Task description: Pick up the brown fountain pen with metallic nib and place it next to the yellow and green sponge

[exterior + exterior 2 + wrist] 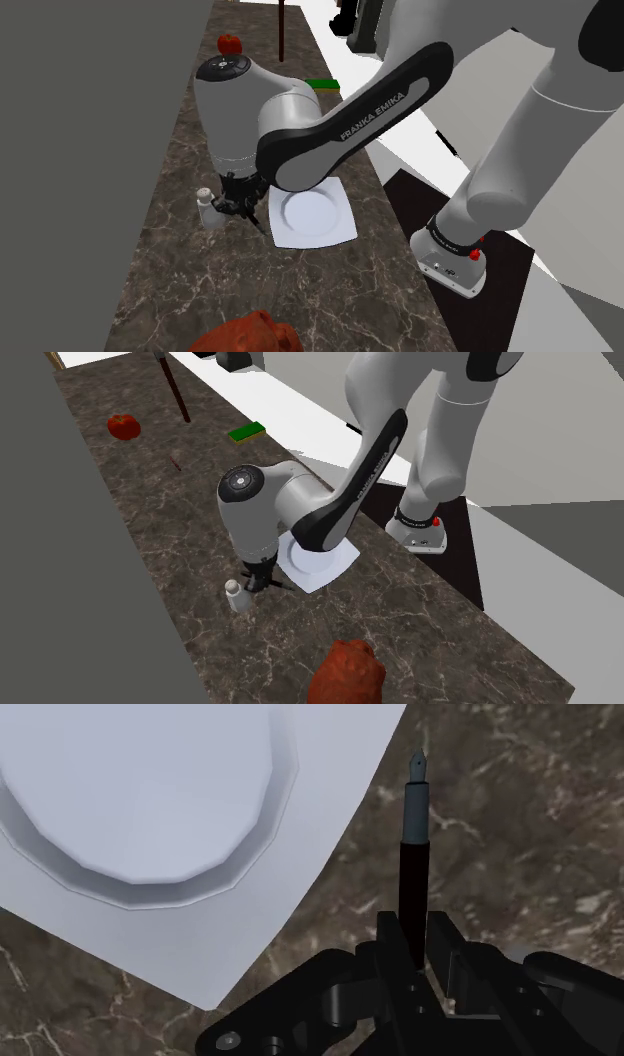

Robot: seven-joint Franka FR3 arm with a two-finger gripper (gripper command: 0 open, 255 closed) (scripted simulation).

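Note:
My gripper (416, 942) is shut on the fountain pen (413, 869). The pen has a dark barrel and a grey metallic nib that sticks out past the fingertips. The gripper (241, 203) hangs low over the dark marble counter (190, 270), at the edge of a white square plate (340, 232). The pen's tip (260, 225) points out roughly level over the counter beside that plate. The yellow and green sponge (246, 431) lies farther along the counter, near its edge. It appears as a green strip (322, 83) behind the arm in the shoulder view.
The white plate (310, 212) sits on the counter. A small white bottle (205, 206) stands close beside the gripper. A red apple (229, 43) and a dark upright stick (283, 30) are at the far end. A red-brown lumpy object (347, 674) lies at the near end.

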